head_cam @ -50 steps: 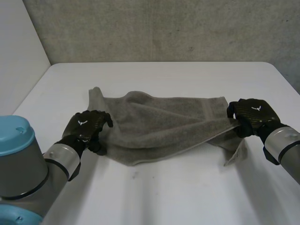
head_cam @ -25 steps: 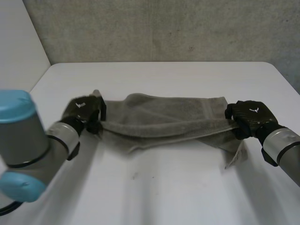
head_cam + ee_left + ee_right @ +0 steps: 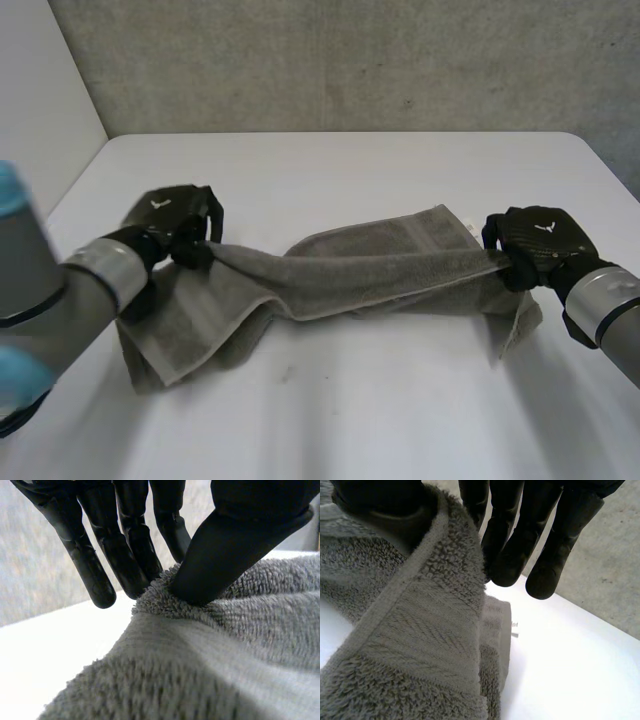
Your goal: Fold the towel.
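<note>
A grey towel [image 3: 350,270] hangs stretched between my two hands over the white table [image 3: 330,400], sagging onto it in the middle and at both ends. My left hand [image 3: 172,222] holds the towel's left end raised; in the left wrist view its thumb [image 3: 235,545] pinches the towel's [image 3: 225,650] edge against the fingers [image 3: 130,545]. At the towel's right end my right hand [image 3: 535,245] grips it too; in the right wrist view the hemmed towel edge [image 3: 420,630] is clamped between thumb [image 3: 380,510] and fingers [image 3: 515,545].
A grey textured wall [image 3: 350,60] stands behind the table's far edge, and a pale wall [image 3: 40,110] runs along the left side. A small white label [image 3: 515,630] sticks out of the towel's edge.
My left hand has closed on the towel's left end and lifted it up and back to the left. The towel is now pulled into a narrower band, with its left part draped below that hand.
</note>
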### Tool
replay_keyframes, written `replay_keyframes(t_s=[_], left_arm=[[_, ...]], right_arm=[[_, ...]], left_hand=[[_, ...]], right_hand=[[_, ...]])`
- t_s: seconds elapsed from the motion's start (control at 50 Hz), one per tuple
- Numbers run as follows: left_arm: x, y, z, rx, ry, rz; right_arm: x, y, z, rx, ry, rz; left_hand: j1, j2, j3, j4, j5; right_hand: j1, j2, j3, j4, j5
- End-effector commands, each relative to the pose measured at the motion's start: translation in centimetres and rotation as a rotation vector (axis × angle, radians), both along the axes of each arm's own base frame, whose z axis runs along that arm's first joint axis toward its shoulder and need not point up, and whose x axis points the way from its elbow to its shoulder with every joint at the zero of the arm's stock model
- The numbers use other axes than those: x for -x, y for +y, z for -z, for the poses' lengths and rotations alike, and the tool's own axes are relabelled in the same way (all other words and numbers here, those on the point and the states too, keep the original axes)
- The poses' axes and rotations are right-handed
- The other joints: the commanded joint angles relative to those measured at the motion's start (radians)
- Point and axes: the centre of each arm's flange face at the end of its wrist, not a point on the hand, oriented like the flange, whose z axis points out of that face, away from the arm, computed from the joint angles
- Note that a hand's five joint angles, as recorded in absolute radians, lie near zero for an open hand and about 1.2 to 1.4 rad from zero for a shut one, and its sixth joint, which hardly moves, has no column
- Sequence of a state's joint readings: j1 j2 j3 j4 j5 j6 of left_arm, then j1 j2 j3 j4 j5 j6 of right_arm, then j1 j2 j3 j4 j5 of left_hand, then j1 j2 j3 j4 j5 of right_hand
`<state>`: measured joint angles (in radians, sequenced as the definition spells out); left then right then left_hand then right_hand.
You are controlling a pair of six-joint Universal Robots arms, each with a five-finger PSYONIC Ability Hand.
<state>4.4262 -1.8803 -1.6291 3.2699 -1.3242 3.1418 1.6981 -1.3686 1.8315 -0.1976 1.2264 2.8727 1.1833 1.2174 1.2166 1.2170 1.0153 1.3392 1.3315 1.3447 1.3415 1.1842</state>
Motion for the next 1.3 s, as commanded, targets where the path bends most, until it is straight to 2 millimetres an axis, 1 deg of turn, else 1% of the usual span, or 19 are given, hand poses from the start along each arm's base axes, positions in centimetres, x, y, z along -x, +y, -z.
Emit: replay_keyframes(t_s=[0.02, 0.04, 0.06, 0.08, 0.1, 0.12, 0.16, 0.24, 0.28, 0.34, 0.38, 0.4, 0.44, 0.46, 0.5, 0.66, 0.82, 0.92, 1.3], left_arm=[[1.4, -5.4, 5.3, -0.053, -0.014, -0.01], [1.6, -6.1, 5.7, -0.049, -0.011, -0.008], [1.8, -6.5, 5.6, -0.04, -0.007, -0.008], [1.8, -6.5, 5.6, -0.039, -0.007, -0.008], [1.9, -6.7, 5.4, -0.034, -0.005, -0.01], [1.9, -6.6, 5.2, -0.031, -0.005, -0.013], [2.0, -6.4, 4.6, -0.02, -0.004, -0.018], [1.5, -5.6, 2.9, 0.003, -0.006, -0.05], [0.7, -4.0, 1.4, 0.021, -0.013, -0.088], [0.3, -3.0, 0.6, 0.028, -0.015, -0.103], [-0.3, -0.6, 0.0, 0.022, -0.024, -0.108], [-0.3, -0.6, 0.0, 0.021, -0.024, -0.108], [-0.7, 1.9, 0.6, -0.011, -0.04, -0.097], [-0.7, 1.9, 0.6, -0.011, -0.041, -0.097], [-1.1, 3.7, 1.5, -0.051, -0.058, -0.091], [-1.8, 5.6, 3.9, -0.097, -0.167, -0.065], [-2.0, 6.1, 5.9, -0.113, -0.295, -0.017], [-1.9, 5.8, 6.6, -0.118, -0.304, -0.012], [-1.8, 3.2, 7.3, -0.016, -0.318, -0.034]], right_arm=[[0.0, -0.1, 1.2, -0.024, 0.033, -0.005], [0.0, -0.2, 1.3, -0.028, 0.035, -0.005], [0.0, -0.2, 1.3, -0.028, 0.035, -0.005], [0.0, -0.2, 1.4, -0.032, 0.036, -0.005], [0.0, -0.1, 1.6, -0.036, 0.037, -0.006], [0.0, -0.1, 1.6, -0.036, 0.037, -0.006], [0.0, -0.1, 1.6, -0.036, 0.041, -0.005], [0.0, -0.1, 1.7, -0.034, 0.051, -0.009], [0.0, -0.1, 1.7, -0.029, 0.057, -0.009], [0.0, -0.1, 1.8, -0.028, 0.065, -0.011], [0.0, -0.1, 1.8, -0.029, 0.067, -0.012], [0.0, 0.0, 1.9, -0.031, 0.068, -0.014], [0.1, 0.0, 1.9, -0.033, 0.069, -0.012], [0.1, 0.0, 2.0, -0.036, 0.069, -0.013], [0.1, 0.0, 2.0, -0.036, 0.069, -0.013], [0.0, 0.1, 2.2, -0.041, 0.07, -0.014], [-0.3, 0.3, 2.3, -0.046, 0.072, -0.024], [-0.3, 0.4, 2.4, -0.049, 0.074, -0.024], [-0.4, 0.4, 2.7, -0.06, 0.077, -0.027]], left_hand=[[0.213, 0.179, 0.18, 0.179, 0.206], [0.213, 0.179, 0.18, 0.179, 0.206], [-0.289, -0.324, -0.323, -0.323, -0.296], [-0.294, -0.329, -0.328, -0.328, -0.301], [-0.722, -0.756, -0.755, -0.755, -0.728], [-0.909, -0.943, -0.942, -0.943, -0.916], [-0.96, -0.995, -0.994, -0.994, -0.967], [-0.958, -0.992, -0.991, -0.992, -0.965], [-0.943, -0.978, -0.977, -0.977, -0.95], [-0.923, -0.957, -0.956, -0.957, -0.929], [-0.894, -0.928, -0.927, -0.927, -0.9], [-0.893, -0.928, -0.927, -0.927, -0.9], [-0.797, -0.831, -0.831, -0.831, -0.804], [-0.797, -0.831, -0.83, -0.83, -0.803], [-0.683, -0.717, -0.716, -0.716, -0.689], [-0.403, -0.438, -0.437, -0.437, -0.41], [-0.388, -0.423, -0.422, -0.422, -0.395], [-0.421, -0.455, -0.454, -0.454, -0.427], [-0.38, -0.414, -0.413, -0.413, -0.386]], right_hand=[[0.057, 0.065, 0.052, 0.055, 0.037], [0.057, 0.065, 0.052, 0.055, 0.037], [0.057, 0.065, 0.052, 0.055, 0.037], [0.057, 0.065, 0.052, 0.055, 0.037], [0.057, 0.065, 0.052, 0.055, 0.037], [0.057, 0.065, 0.052, 0.055, 0.037], [0.057, 0.065, 0.052, 0.055, 0.037], [0.057, 0.065, 0.052, 0.055, 0.037], [0.057, 0.065, 0.052, 0.055, 0.037], [0.057, 0.065, 0.052, 0.055, 0.037], [0.057, 0.065, 0.052, 0.055, 0.037], [0.057, 0.065, 0.052, 0.055, 0.037], [0.057, 0.065, 0.052, 0.055, 0.037], [0.057, 0.065, 0.052, 0.055, 0.037], [0.057, 0.065, 0.052, 0.055, 0.037], [0.057, 0.065, 0.052, 0.055, 0.037], [0.057, 0.065, 0.052, 0.055, 0.037], [0.057, 0.065, 0.052, 0.055, 0.037], [0.057, 0.065, 0.052, 0.055, 0.037]])
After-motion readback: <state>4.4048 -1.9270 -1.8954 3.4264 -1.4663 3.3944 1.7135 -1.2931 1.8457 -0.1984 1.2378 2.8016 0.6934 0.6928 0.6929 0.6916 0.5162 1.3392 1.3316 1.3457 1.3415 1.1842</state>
